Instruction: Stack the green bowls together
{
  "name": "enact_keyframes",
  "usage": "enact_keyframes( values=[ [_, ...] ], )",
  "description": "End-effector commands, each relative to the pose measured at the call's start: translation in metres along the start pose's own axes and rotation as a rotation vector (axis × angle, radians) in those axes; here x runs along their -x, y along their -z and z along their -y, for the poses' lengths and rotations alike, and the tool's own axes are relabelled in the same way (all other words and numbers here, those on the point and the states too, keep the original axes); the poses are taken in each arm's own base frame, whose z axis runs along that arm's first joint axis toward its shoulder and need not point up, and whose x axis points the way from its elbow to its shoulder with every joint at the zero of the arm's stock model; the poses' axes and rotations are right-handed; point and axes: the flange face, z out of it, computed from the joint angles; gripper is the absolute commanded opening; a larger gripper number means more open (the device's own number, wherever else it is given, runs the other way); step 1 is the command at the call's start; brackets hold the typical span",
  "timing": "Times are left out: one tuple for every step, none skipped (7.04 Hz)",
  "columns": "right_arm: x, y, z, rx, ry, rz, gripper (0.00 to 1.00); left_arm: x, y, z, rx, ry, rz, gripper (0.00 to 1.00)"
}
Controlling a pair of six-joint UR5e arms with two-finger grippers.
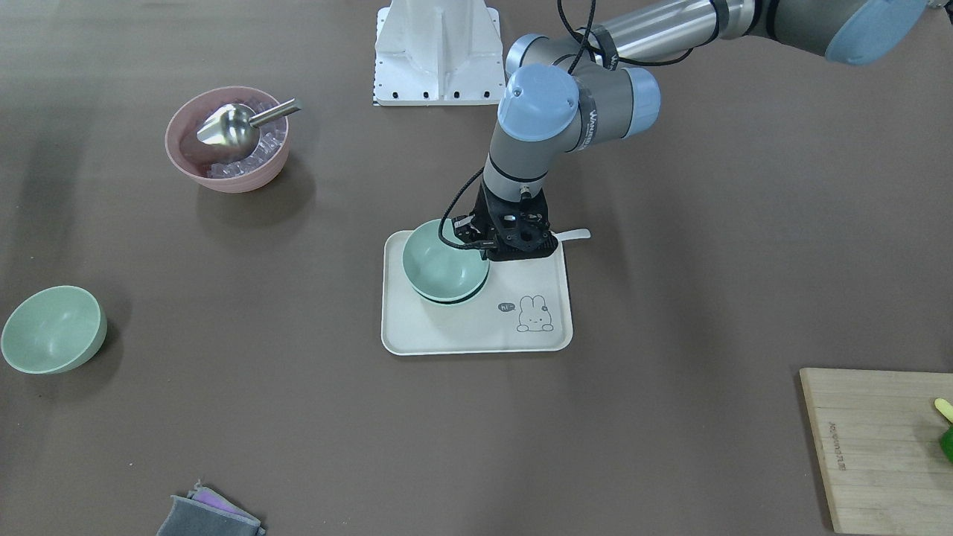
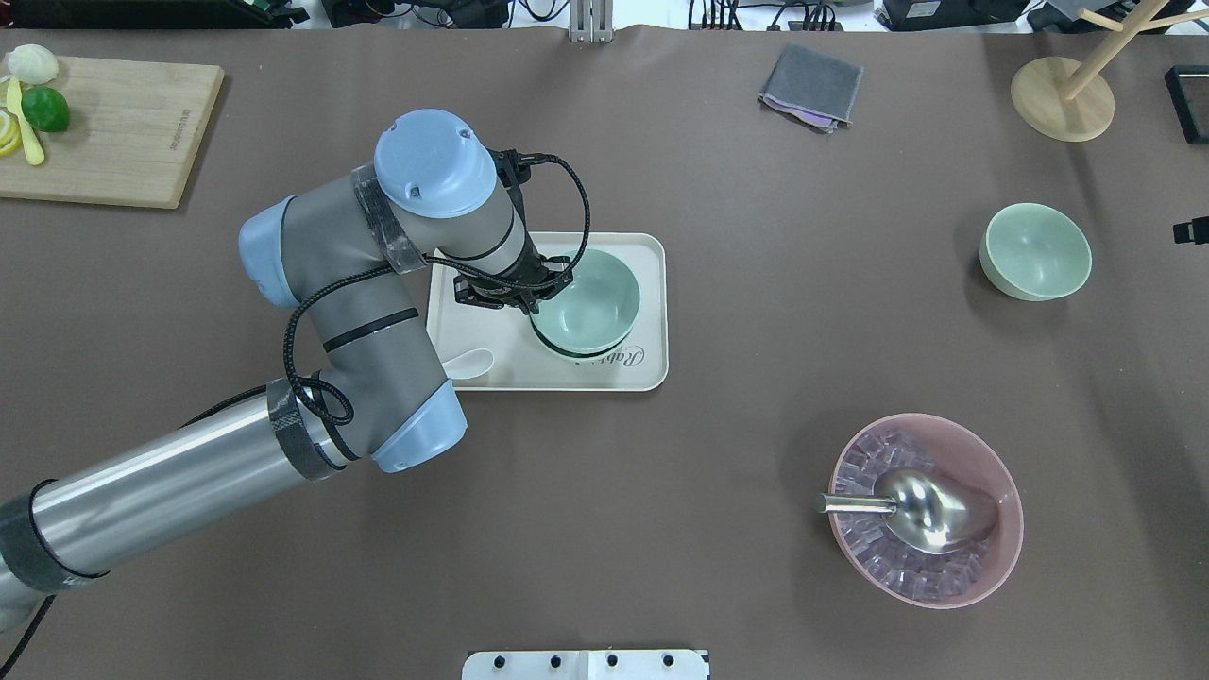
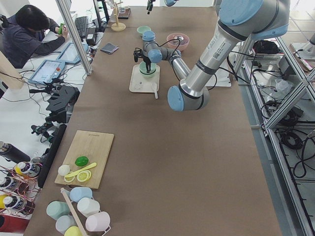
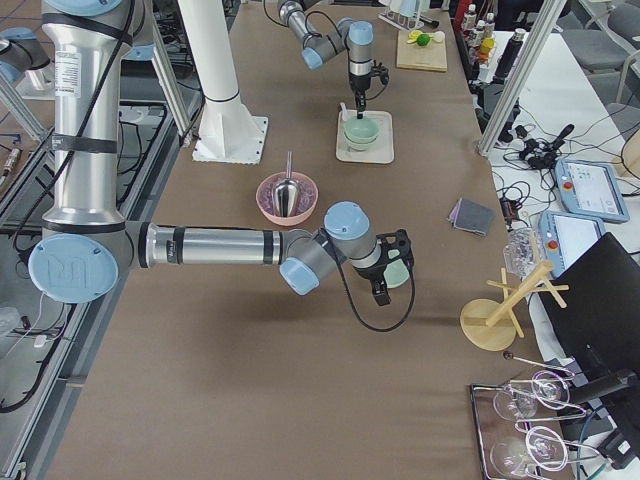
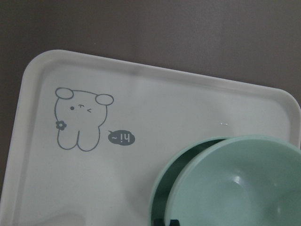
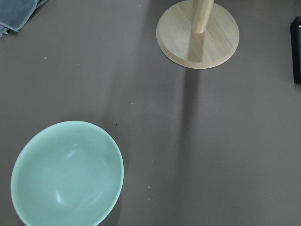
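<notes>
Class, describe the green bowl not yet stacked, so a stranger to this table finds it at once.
Start at the cream rabbit tray mid-table, where two green bowls sit nested. Toward the robot's right, between the pink bowl and the round-based wooden stand, is the lone green bowl. It alone sits on bare table, off the tray.

Even overhead light is falling on the brown counter (image 1: 670, 298), throwing soft shadows beside the pink bowl (image 1: 227, 141) and lone green bowl (image 1: 52, 329) near its right end. The scoop (image 2: 930, 510) is glinting, and the wrist views are looking slightly soft.
</notes>
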Motion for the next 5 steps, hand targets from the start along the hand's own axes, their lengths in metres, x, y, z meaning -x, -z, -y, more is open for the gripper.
enact_keyframes(
  values=[
    [-0.0002,-0.0001,-0.0001,0.001,-0.001,-0.001,1.00,-0.0004,-0.0053,-0.0044,0.007,-0.005,0.005,0.00],
    [0.0001,0.0000,-0.0001,0.001,0.000,0.001,1.00,0.0005,-0.0073,-0.0036,0.007,-0.003,0.009,0.00],
    [0.0000,0.0000,0.0000,0.000,-0.002,0.000,1.00,0.0010,-0.0095,-0.0024,-0.008,-0.005,0.013,0.00],
    [0.0000,0.0000,0.0000,0.000,-0.002,0.000,1.00,0.0011,-0.0095,-0.0022,-0.010,-0.005,0.014,0.00],
    [-0.0002,-0.0001,-0.0001,0.001,-0.002,-0.001,1.00,0.0008,-0.0088,-0.0024,-0.010,-0.006,0.012,0.00]
  ],
)
